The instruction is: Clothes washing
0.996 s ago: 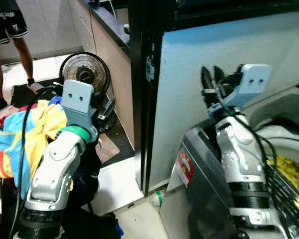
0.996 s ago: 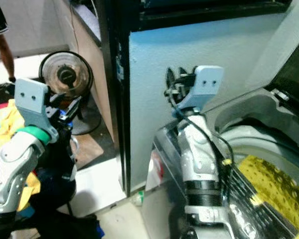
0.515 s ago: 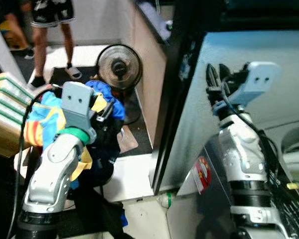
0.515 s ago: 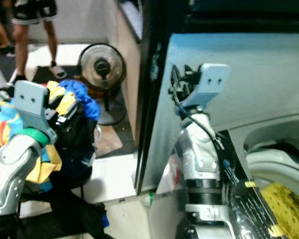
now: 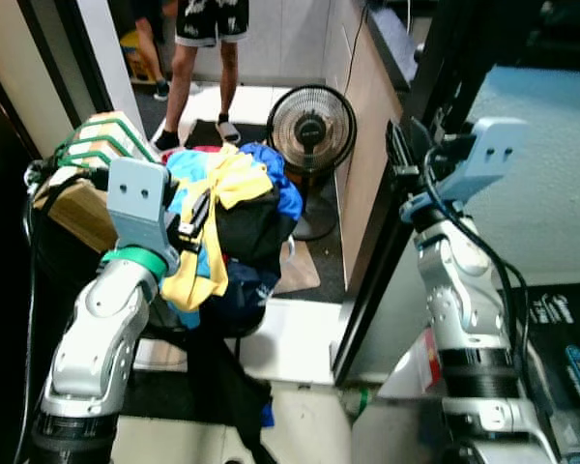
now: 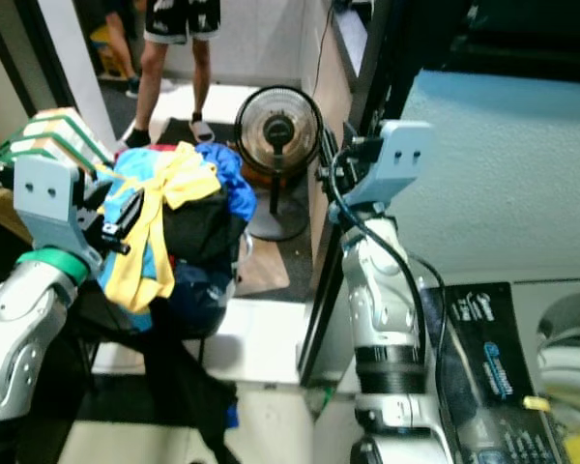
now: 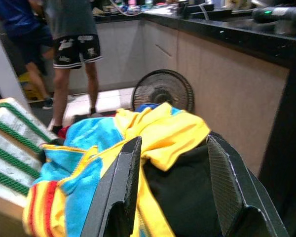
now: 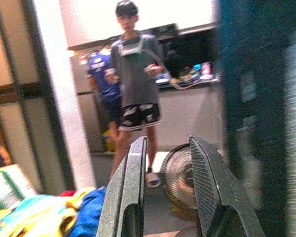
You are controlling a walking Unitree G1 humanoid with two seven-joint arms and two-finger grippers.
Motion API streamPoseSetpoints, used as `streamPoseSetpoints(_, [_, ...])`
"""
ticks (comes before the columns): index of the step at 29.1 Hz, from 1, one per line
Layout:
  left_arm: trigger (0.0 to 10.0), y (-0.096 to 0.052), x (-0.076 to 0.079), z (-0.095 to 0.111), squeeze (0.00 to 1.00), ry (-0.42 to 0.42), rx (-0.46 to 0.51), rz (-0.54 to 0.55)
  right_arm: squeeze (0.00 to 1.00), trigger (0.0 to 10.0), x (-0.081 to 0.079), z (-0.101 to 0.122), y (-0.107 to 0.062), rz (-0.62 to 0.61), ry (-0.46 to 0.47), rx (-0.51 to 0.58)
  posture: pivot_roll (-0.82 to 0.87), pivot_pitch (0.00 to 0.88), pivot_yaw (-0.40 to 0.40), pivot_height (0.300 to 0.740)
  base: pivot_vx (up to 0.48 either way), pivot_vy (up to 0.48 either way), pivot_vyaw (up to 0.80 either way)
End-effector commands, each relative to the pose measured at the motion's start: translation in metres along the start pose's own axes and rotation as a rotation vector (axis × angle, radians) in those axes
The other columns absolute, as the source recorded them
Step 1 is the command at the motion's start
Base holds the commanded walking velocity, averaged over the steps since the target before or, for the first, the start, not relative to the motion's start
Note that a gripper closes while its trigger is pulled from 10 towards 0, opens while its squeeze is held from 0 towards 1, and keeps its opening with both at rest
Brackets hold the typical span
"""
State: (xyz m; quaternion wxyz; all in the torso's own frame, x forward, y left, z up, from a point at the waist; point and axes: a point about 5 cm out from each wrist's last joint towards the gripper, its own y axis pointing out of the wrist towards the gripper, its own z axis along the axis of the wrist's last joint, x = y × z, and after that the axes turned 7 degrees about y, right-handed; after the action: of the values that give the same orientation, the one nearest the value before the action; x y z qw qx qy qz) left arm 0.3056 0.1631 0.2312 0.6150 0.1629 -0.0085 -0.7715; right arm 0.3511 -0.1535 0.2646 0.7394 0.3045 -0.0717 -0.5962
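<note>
Moving both arms sideways, I see the left gripper (image 7: 170, 192) with fingers spread, empty, just before the pile of clothes (image 5: 227, 208), yellow and blue over black. That pile sits beside the floor fan (image 5: 312, 130). My right gripper (image 8: 165, 187) is spread too, empty, aimed toward a person (image 8: 135, 89) standing beyond.

Heap of clothes (image 5: 234, 208): a yellow garment (image 5: 213, 217) draped over the top and hanging down the front, turquoise and blue pieces beneath, black fabric at the centre, piled beside the standing fan.
</note>
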Motion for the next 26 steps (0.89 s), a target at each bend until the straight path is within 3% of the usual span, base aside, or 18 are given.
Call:
streamPoseSetpoints(1, [10.0,-0.0014,-0.0007,-0.0011,0.0,-0.011,-0.009,0.004,0.0,10.0,-0.0008,-0.0015,-0.0009,0.006,0.024,0.003,0.07,0.0,-0.005,0.74,0.0,0.36,0.0])
streamPoseSetpoints(21, [10.0,-0.001,-0.0004,-0.0004,0.0,-0.017,-0.002,0.008,0.0,10.0,-0.0036,-0.0036,-0.0015,0.026,0.036,0.003,0.06,0.0,-0.004,0.74,0.0,0.48,0.0])
streamPoseSetpoints(26, [10.0,-0.0024,-0.0038,0.0018,0.0,-0.065,0.015,0.036,0.0,10.0,-0.005,-0.004,-0.0017,0.034,0.04,0.002,0.06,0.0,-0.004,0.74,0.0,-0.283,0.0])
